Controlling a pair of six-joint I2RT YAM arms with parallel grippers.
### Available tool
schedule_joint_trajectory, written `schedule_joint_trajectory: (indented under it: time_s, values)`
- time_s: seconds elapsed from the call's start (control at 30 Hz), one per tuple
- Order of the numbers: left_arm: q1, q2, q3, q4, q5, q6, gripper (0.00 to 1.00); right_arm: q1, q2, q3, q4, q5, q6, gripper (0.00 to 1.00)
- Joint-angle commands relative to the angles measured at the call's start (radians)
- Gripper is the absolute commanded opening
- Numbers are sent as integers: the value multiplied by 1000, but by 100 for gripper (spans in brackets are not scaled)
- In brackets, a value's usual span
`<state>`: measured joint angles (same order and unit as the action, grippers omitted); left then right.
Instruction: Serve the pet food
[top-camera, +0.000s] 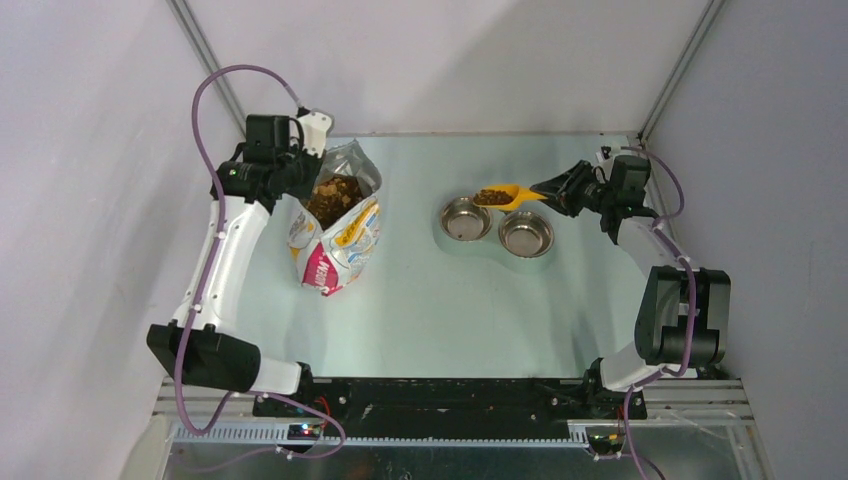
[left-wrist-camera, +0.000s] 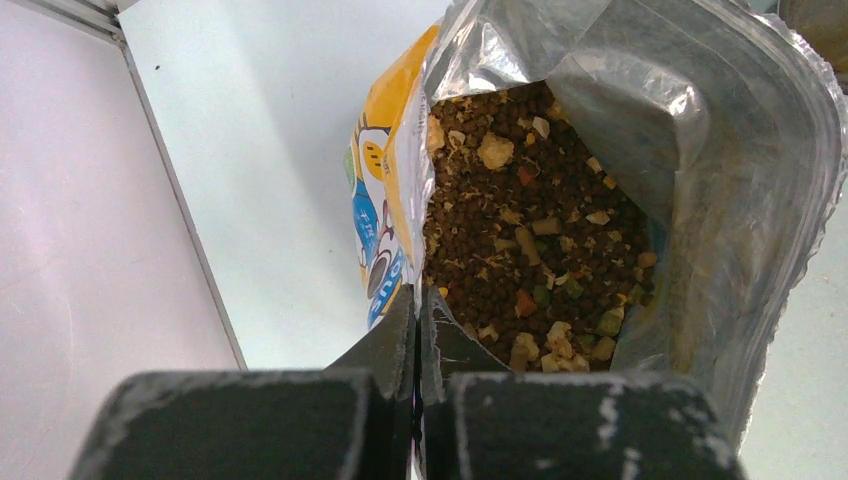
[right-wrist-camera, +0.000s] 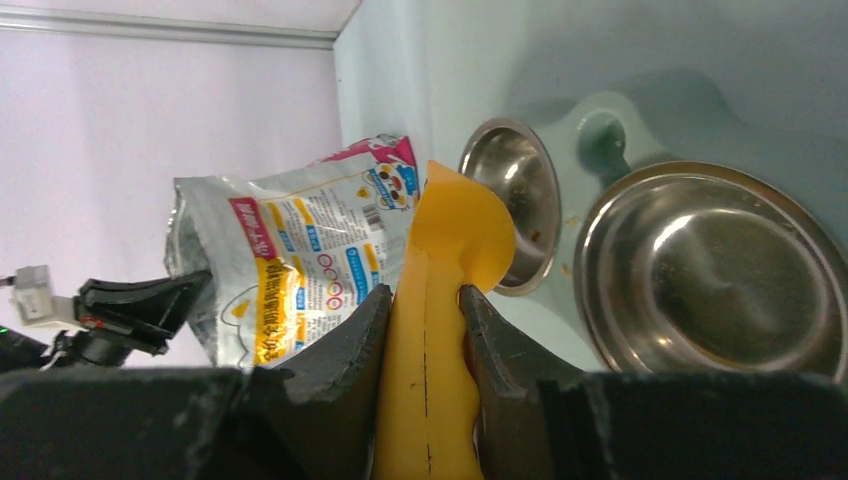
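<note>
Locate the yellow plastic scoop (top-camera: 508, 196) clamped by its handle in the right pincer (top-camera: 550, 190), closed narrow around it. Note the pet food (top-camera: 491, 196), small brown kibble, heaped in the scoop head to the left of that pincer, apparently above the far edge of the left round steel bowl (top-camera: 466, 220). Read the long axis as left-right, handle rightward. Expect a roll about that axis to pour. Treat the right arm as nearer. Find the left pincer (left-wrist-camera: 418, 312) pinched fully on the white printed foil bag (top-camera: 338, 235), far left on the worktop (top-camera: 430, 320), more kibble inside.
</note>
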<state>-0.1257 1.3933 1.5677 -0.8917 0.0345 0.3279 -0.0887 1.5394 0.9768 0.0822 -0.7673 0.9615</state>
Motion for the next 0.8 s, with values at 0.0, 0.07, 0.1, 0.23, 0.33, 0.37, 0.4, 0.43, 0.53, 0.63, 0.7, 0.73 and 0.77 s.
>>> schedule_joint_trajectory:
  time_s: [0.0,0.07,0.1,0.23,0.33,0.37,0.4,0.43,0.53,0.63,0.7,0.73,0.77]
  values:
    - [6,-38,-10,19,25,-25,0,2,-26,7,-26,41,-104,0]
    - [6,-40,-12,18,26,-24,0,9,-24,16,-47,56,-137,0]
    - [7,-41,-12,18,27,-25,0,19,-25,22,-84,72,-153,0]
    - [7,-46,-15,17,32,-29,0,57,-26,60,-185,143,-253,0]
    - [8,-49,-17,17,36,-31,0,79,-30,78,-218,196,-301,0]
    - [7,-50,-17,17,38,-32,0,81,-29,81,-227,203,-310,0]
    - [7,-51,-19,18,39,-32,0,84,-29,86,-232,213,-315,0]
    - [7,-52,-19,18,40,-32,0,85,-30,89,-238,220,-327,0]
    - [8,-54,-25,20,43,-33,0,116,-33,112,-263,256,-361,0]
    - [8,-57,-34,24,51,-38,0,139,-34,140,-286,292,-407,0]
    - [8,-57,-36,25,56,-40,0,154,-36,158,-303,319,-433,0]
    - [7,-57,-36,25,59,-42,0,166,-33,164,-312,331,-443,0]
    - [7,-58,-36,24,64,-42,0,172,-31,174,-314,346,-465,0]
